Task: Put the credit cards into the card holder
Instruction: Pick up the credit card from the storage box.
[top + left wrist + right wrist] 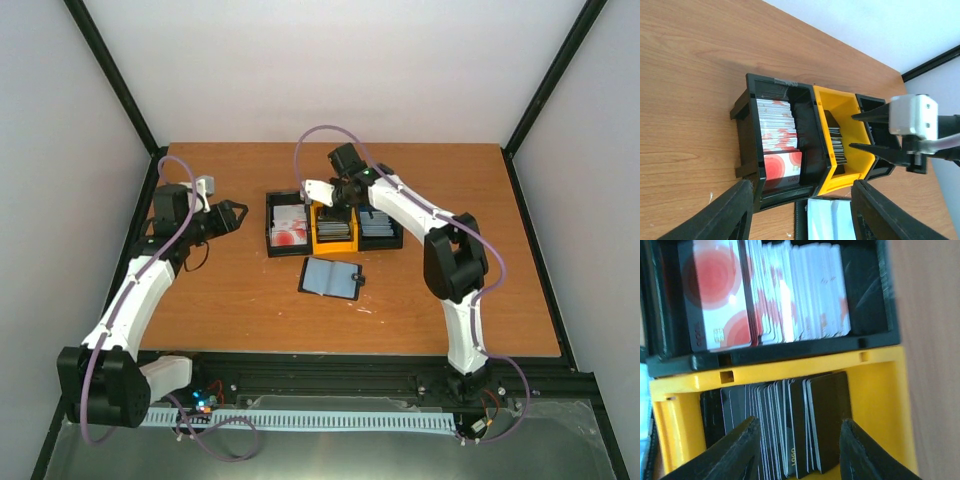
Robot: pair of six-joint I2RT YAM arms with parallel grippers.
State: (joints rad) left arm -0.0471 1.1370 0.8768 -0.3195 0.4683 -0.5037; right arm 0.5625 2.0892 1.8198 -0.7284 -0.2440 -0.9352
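White walls closed round a brown wooden worktop [240, 310], with both arms reaching in from its near edge. Mid-worktop stood three bins in a row: a black bin [270, 225] on the left, a yellow bin [334, 245] in the middle and a second black bin [393, 241] on the right.

Just in front of them lay the card holder [330, 278], spread open and flat with its pale lining up. Its long axis ran roughly left to right, slightly skewed, and its clasp tab [361, 279] pointed to the right. It held no card that I could see.

The credit cards stood on edge in their bins: white-and-red cards [715, 295] in the left one, dark grey cards [825, 405] in the yellow, blue cards [376, 222] in the right.

The step in hand looked like the pick. The right hand [799, 426] hung over the yellow bin, its fingers apart and straddling the end of the dark stack. Whether they touched a card yet, the blurred wrist view did not settle.

The left hand [233, 214] hovered well left of the bins, aimed at them, half spread and empty.

The next move would call for pinching one card only, lifting it straight up, then turning it to slide edge-first into the holder.
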